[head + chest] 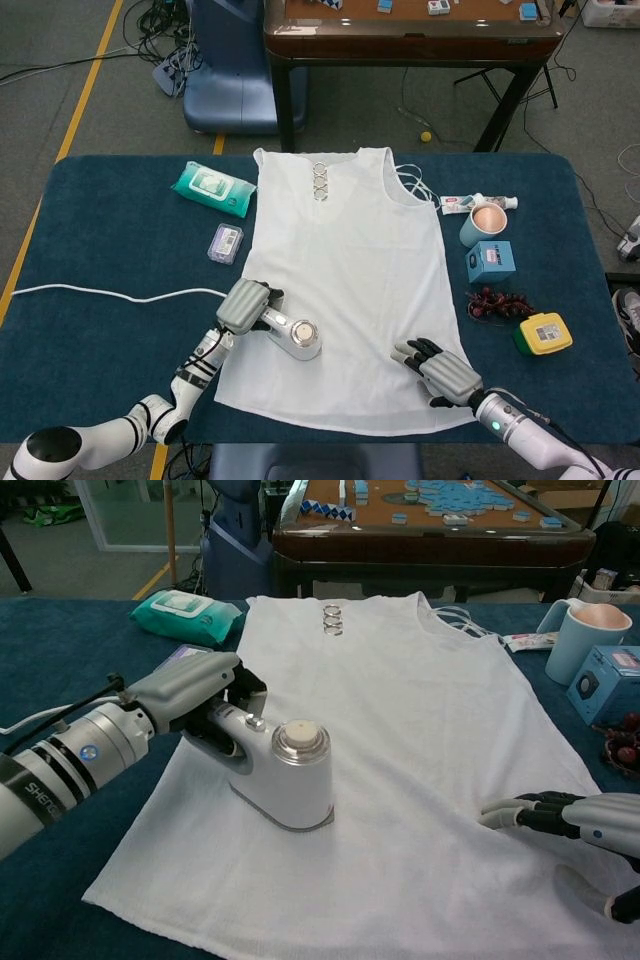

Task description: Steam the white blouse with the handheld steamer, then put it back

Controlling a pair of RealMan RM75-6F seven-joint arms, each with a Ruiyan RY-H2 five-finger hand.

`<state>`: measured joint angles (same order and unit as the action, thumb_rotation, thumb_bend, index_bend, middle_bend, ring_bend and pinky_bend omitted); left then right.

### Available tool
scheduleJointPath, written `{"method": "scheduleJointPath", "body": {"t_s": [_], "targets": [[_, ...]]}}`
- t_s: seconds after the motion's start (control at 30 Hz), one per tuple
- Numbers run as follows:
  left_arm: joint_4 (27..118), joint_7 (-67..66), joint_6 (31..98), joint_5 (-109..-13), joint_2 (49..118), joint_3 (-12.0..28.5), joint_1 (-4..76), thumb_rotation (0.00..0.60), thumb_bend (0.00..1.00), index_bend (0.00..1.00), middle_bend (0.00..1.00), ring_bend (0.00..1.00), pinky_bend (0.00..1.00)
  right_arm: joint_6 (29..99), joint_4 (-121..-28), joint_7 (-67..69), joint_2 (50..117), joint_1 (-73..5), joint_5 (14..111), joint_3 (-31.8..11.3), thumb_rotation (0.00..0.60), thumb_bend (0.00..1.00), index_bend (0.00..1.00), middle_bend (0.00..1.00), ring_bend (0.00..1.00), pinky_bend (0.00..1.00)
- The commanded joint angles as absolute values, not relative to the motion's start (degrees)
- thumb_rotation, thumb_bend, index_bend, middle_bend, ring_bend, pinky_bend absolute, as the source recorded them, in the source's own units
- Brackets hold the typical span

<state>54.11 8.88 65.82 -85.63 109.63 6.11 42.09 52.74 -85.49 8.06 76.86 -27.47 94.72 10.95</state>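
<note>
- Two hands share this job: my left hand (pixel 195 695) has its fingers wrapped around the handle of the steamer (pixel 283 783), so the flat base sits on the blouse (pixel 400 730) and steam goes down into the cloth.
- My right hand (pixel 585 825) rests on the blouse near its lower right hem, fingers (pixel 510 810) apart and laid flat, holding nothing; I judge it is there to pin the fabric so it does not drag along under the steamer.
- Spread face up on the surface (pixel 100 250), the blouse has its neckline pointing away from my fingers; the steamer stands on its lower left part, just ahead of my left fingers and well apart from my right ones.
- White and soft-looking, the cloth lies mostly smooth with faint creases, and it has small rings (pixel 319 181) at the neck.
- Smooth pale plastic forms the steamer, with a rounded body, a round cap on top and a grey band around the base.
- Its white cord (pixel 100 293) trails off to the left behind my left wrist, out of the way of the cloth.
</note>
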Motion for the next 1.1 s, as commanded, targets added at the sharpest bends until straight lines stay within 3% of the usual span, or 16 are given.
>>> {"method": "scheduleJointPath", "body": {"t_s": [0.03, 0.63, 0.87, 1.1], "targets": [[56.9, 7.1, 65.8, -86.7, 107.8, 4.6, 41.4, 0.600, 0.20, 0.84, 0.74, 0.62, 0.61, 52.8, -85.6, 8.0, 76.8, -27.4, 94.8, 11.1, 0.600, 0.71, 0.00, 0.07, 0.00, 0.02], [72.6, 2.8, 64.1, -88.0, 99.0, 1.5, 39.3, 0.600, 0.20, 0.84, 0.73, 0.61, 0.57, 53.4, -86.2, 7.8, 76.4, -27.4, 95.2, 11.6, 0.600, 0.71, 0.00, 0.07, 0.00, 0.02], [77.0, 3.2, 62.5, -85.5, 96.5, 5.1, 40.6, 0.600, 0.20, 0.84, 0.73, 0.61, 0.57, 53.3, -86.0, 7.9, 76.5, -27.4, 95.1, 11.8, 0.600, 0.71, 0.00, 0.07, 0.00, 0.02], [72.8, 6.3, 60.7, -81.9, 99.5, 10.0, 43.0, 0.600, 0.20, 0.84, 0.73, 0.61, 0.57, 53.2, -86.1, 7.7, 76.6, -27.6, 94.8, 11.6, 0.600, 0.71, 0.00, 0.07, 0.00, 0.02]]}}
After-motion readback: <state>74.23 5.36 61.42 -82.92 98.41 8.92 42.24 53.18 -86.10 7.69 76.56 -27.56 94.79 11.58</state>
